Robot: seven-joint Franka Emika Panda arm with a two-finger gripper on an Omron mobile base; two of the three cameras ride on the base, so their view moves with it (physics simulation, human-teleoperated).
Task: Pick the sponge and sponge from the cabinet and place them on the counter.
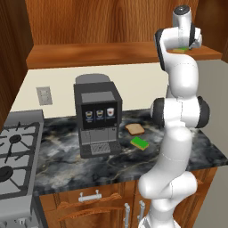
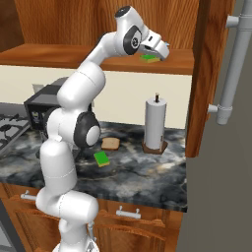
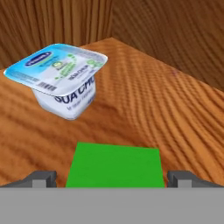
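Hand view puts the second sponge [image 3: 114, 165] on the cabinet [image 3: 175, 113] shelf, right between my fingertips [image 3: 41, 179], which stand spread wide with nothing pinched. Its twin [image 1: 140, 142] lies on the counter [image 1: 62, 156]. My worry: the white-and-blue cup [image 3: 61, 81] just beyond my fingertips could get knocked if I overreach.

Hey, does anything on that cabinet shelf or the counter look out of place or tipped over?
No: the white-and-blue cup on the cabinet shelf stands upright, its foil lid level. The sponge in front of it lies flat between the open claw tips. On the counter, the other sponge and bread slice lie flat.
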